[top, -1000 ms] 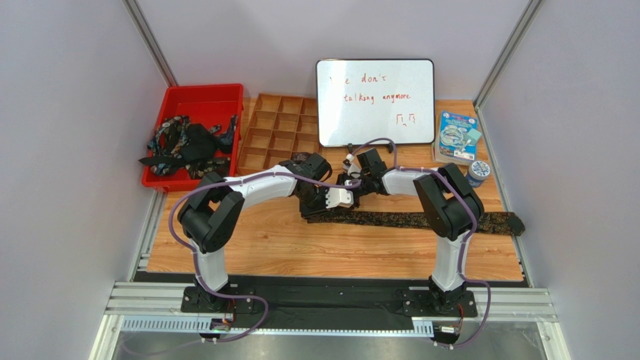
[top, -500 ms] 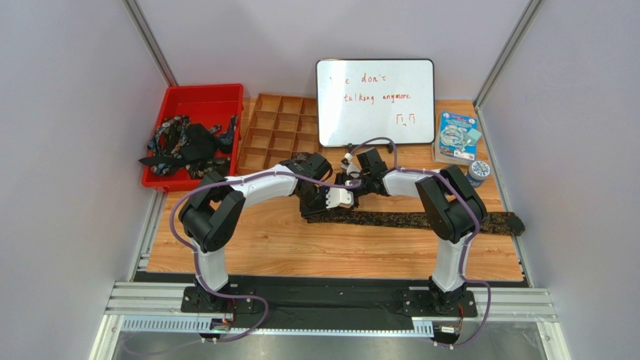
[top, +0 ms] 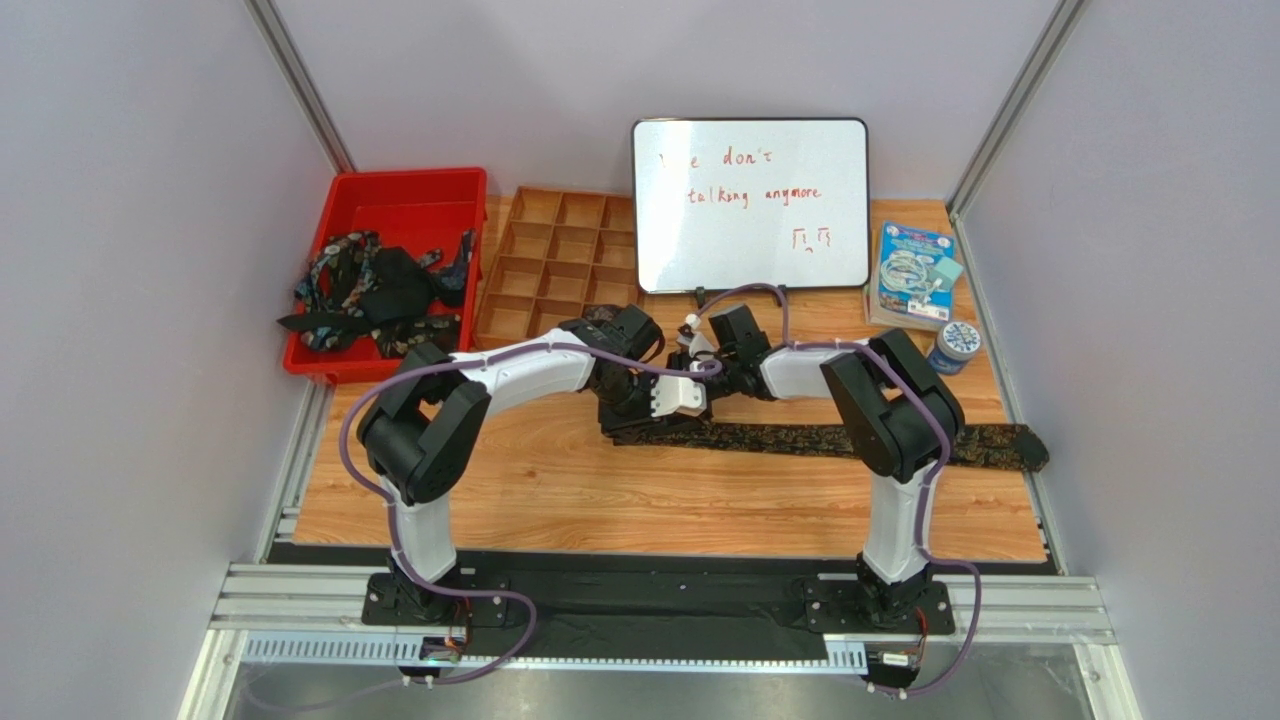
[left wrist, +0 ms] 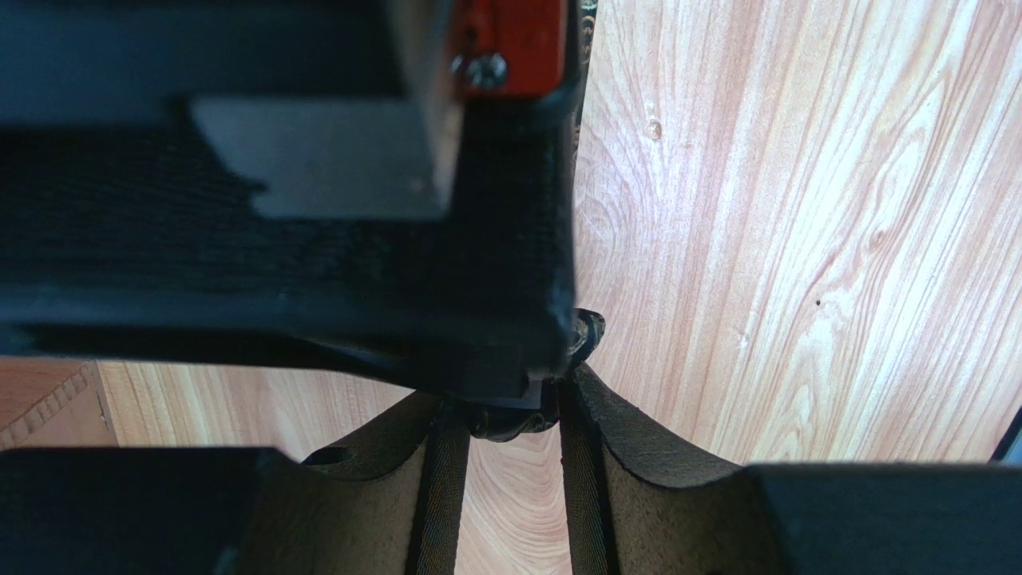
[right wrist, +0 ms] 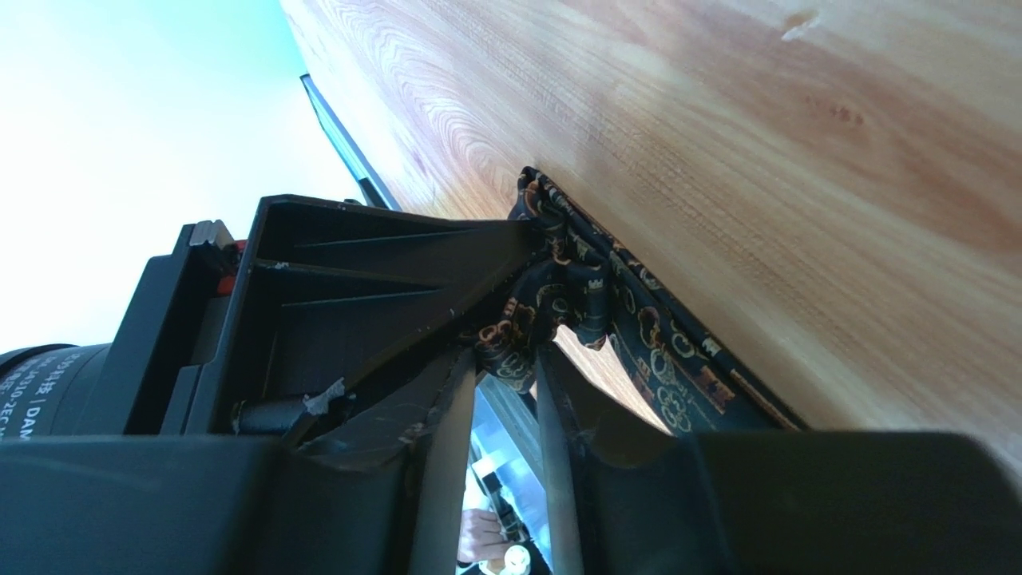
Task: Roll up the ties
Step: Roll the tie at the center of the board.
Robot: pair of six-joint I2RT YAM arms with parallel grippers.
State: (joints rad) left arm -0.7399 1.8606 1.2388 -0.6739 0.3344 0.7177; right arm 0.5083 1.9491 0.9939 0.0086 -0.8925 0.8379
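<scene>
Left jaws are a little open at a small dark bunch of the tie at its left end, the table showing through the narrow gap between the fingers. Right jaws stand just a little apart, nose to nose with the left ones. The patterned fold of that same end sits right at the tips of their fingers, touching one of them, but I can't tell whether they're actually gripping it.

Both arms reach in over the middle of the bench and meet just in front of the whiteboard, which stands at the back with red writing on it. At the back left is a red bin with a heap of ties tangled in it, one strap hanging over its left rim. Just beside it on the right lies a wooden tray split into small compartments.

The one tie out on the bench lies flat, running from the jaws to the right edge. At the back right sits a blue box, with a small round tin just in front of it
</scene>
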